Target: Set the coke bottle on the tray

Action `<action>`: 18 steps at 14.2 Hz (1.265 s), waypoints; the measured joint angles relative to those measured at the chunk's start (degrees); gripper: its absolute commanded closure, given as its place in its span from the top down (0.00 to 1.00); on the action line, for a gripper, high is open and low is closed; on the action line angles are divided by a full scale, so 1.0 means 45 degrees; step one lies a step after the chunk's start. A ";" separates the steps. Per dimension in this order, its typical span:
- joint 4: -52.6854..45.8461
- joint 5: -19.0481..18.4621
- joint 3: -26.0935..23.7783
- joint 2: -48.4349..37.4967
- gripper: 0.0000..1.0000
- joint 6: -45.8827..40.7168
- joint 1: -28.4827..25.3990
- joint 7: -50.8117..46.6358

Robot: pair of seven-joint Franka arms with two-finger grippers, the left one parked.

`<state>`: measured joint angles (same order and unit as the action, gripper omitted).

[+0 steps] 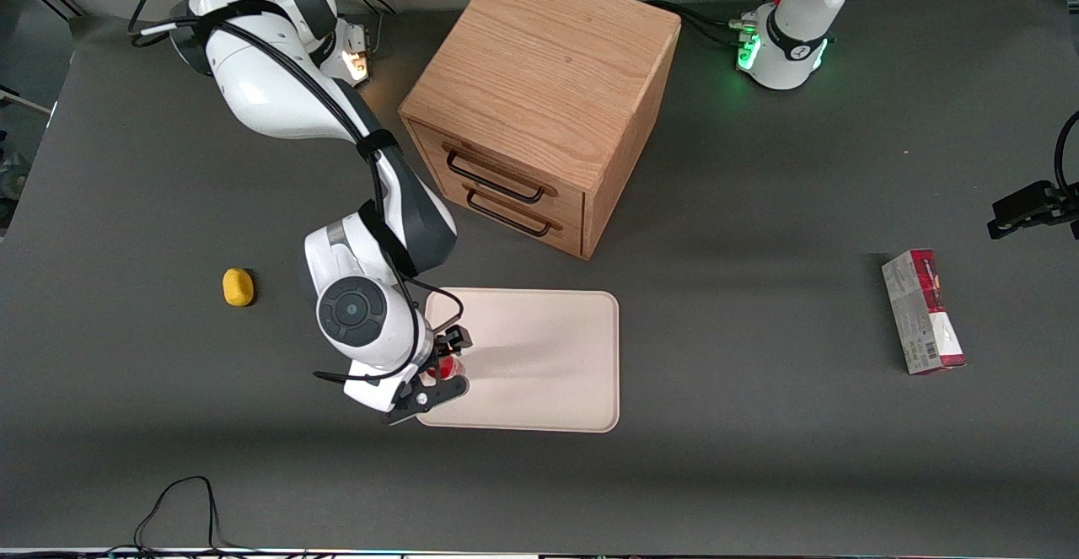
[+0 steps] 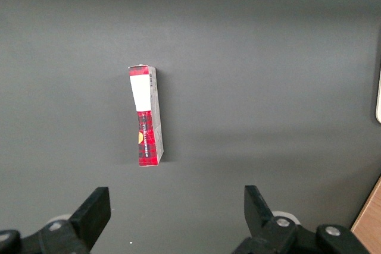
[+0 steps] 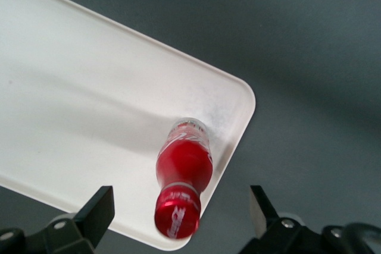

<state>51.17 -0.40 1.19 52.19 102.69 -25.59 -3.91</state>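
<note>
coke bottle (image 3: 183,173) upright on tray (image 3: 71,117), between spread jaws of gripper (image 3: 178,212)

On the desk (image 1: 759,205), the tray (image 1: 548,357) lies in front of the drawer cabinet (image 1: 539,104), nearer the front camera. The coke bottle (image 3: 183,176) stands on the tray near one corner, at the working arm's end, seemingly upright with its base on the tray floor just inside the rim. The pincer (image 1: 444,367) hangs directly above the bottle, its fingers (image 3: 98,212) spread wide and apart from it. A small lump (image 1: 238,287) lies toward the working arm's end of the desk; a carton (image 1: 922,312) lies flat toward the parked arm's end.
</note>
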 measured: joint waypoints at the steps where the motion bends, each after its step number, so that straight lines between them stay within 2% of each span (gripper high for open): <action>1: -0.0092 0.0000 0.0006 -0.0264 1.00 -0.0527 0.0003 -0.0001; 6: -0.0281 0.0000 0.0029 -0.2672 1.00 -0.4246 0.0011 -0.0007; 9: 0.0390 -0.0006 0.0456 -0.4678 1.00 -0.5805 0.0029 -0.0008; 14: 0.3913 -0.0004 0.1543 -0.8138 1.00 -0.5850 0.0189 -0.0006; 18: 0.7044 0.0030 0.1609 -1.0243 1.00 -0.3970 0.1701 0.0006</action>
<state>82.87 -0.27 8.43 6.10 84.82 -17.94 -3.88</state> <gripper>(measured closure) 0.000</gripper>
